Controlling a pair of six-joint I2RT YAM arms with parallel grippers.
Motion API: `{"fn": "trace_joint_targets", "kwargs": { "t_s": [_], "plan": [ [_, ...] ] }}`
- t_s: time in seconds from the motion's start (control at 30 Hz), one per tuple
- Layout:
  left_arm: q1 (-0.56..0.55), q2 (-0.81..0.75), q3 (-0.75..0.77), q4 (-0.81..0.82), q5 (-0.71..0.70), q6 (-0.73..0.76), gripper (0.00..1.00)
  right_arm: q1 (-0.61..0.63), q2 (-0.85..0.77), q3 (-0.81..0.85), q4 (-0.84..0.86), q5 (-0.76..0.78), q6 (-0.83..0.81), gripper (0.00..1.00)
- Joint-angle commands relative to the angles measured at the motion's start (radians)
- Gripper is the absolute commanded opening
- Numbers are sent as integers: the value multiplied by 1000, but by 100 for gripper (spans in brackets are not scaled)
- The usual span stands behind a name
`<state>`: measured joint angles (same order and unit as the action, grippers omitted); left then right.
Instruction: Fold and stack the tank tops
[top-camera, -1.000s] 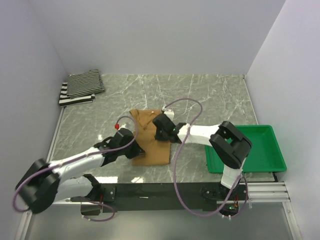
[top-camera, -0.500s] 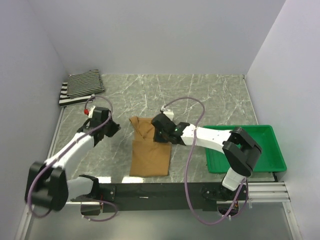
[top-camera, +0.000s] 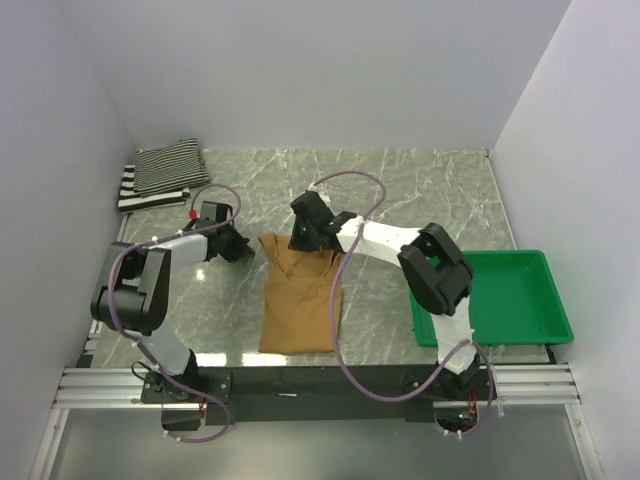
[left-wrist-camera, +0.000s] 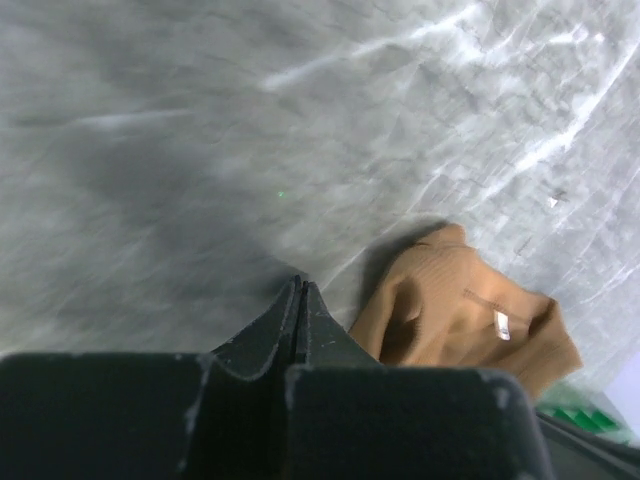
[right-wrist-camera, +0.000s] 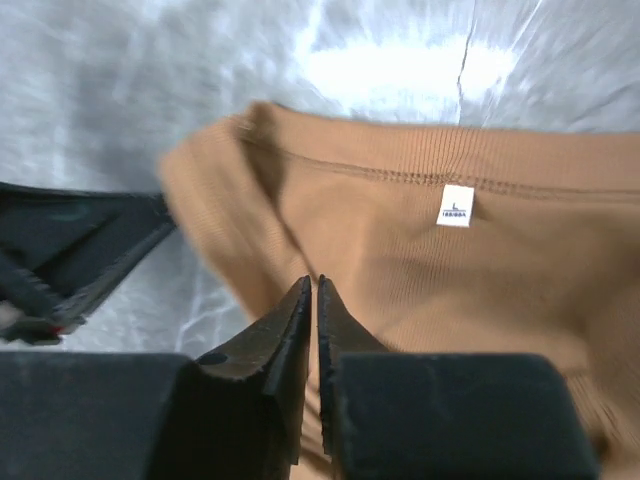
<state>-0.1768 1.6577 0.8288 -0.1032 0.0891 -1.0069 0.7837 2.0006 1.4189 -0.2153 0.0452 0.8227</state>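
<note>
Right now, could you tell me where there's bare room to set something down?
Free: marble behind the tan top, and between it and the tray. Crowded: its far edge, with left hand and right hand.

White links (top-camera: 380, 238) alternating with black joints (top-camera: 437, 268), purple cables (top-camera: 347, 177) looping loosely, red dot (top-camera: 190, 213), possibly a button, showing by the left gripper (left-wrist-camera: 299, 285).
</note>
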Motion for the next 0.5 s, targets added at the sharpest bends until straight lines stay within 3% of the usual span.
{"fn": "trace_joint_targets", "kwargs": {
  "t_s": [0.0, 0.47],
  "plan": [
    [-13, 48, 55, 86, 69, 17, 1, -24, 56, 61, 56, -105, 41, 12],
    [-62, 45, 107, 149, 130, 1, 1, -57, 177, 129, 145, -218, 141, 9]
  ]
}}
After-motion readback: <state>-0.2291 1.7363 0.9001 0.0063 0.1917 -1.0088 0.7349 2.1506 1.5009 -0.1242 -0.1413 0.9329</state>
